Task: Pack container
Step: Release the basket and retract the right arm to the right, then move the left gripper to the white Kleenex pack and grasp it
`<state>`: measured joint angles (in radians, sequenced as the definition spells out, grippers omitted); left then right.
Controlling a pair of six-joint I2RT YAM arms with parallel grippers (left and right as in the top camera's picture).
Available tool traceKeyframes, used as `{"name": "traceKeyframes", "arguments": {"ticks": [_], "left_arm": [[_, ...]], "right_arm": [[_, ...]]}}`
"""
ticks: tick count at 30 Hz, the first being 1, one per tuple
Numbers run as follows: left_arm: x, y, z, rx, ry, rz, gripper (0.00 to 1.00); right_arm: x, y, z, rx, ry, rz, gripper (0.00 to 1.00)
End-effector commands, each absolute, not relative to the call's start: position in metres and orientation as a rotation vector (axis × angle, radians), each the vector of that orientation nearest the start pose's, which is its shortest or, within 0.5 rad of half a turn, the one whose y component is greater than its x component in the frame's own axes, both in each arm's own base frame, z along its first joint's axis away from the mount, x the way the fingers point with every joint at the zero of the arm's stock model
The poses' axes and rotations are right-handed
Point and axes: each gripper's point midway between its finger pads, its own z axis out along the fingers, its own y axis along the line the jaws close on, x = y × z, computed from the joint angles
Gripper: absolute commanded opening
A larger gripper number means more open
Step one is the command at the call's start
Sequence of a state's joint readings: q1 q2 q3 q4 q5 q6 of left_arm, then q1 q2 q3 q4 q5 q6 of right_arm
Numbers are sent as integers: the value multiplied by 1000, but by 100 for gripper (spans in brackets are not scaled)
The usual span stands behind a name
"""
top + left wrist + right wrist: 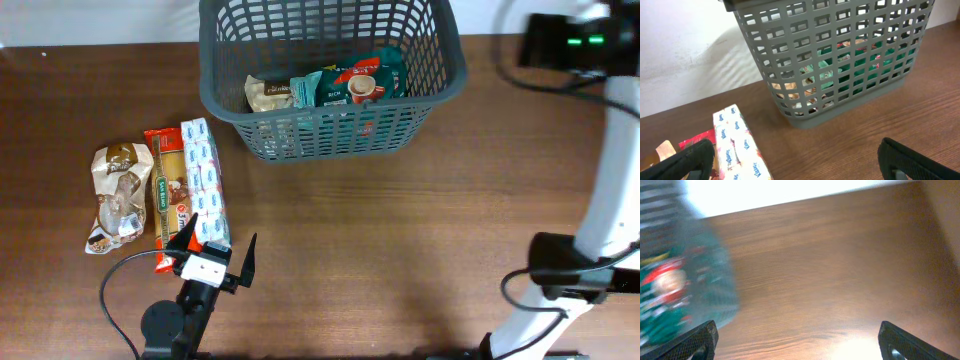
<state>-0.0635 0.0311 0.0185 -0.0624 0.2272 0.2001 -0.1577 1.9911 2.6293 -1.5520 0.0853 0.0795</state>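
1. My left gripper [222, 240] sits well above the front of the table [400, 220] and points ahead. Its two fingers are spread wide and hold nothing.
2. My right gripper [795, 337] is up at the far right. Its fingers are wide apart too, with nothing between them. That view is blurry.
3. Just ahead of my left gripper, a bit to its left, lie the tissues [205, 175], a red pack [167, 190] and a brown bag [117, 190], side by side. My left finger is over the near ends of the tissues and red pack. I cannot tell how far above or if it touches them.
4. The basket [330, 135] stands farther ahead of my left gripper, off to its right. It is just left of my right gripper.
5. The basket is upright with its open top facing up. Its long side runs left to right. A green pack [360, 80] and a pale pack [268, 95] lie inside.
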Motion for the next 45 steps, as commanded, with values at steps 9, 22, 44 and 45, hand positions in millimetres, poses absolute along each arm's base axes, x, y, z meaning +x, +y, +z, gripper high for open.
{"name": "traceKeyframes", "arguments": {"ticks": [9,22,44,45], "left_arm": [[240,-54,156,380,1610,-84,99],[236,-66,163,353,1595,-228,99],[290,9,261,-57,2141,85,99],[299,5,260,-44,2163,62,99]], "right_arm": [[393,-196,353,682,2386,-5,99],[385,-210,353,726,2373,-16,99],[385,-210,353,726,2373,-16,99],[385,-210,353,726,2373,-16,99]]}}
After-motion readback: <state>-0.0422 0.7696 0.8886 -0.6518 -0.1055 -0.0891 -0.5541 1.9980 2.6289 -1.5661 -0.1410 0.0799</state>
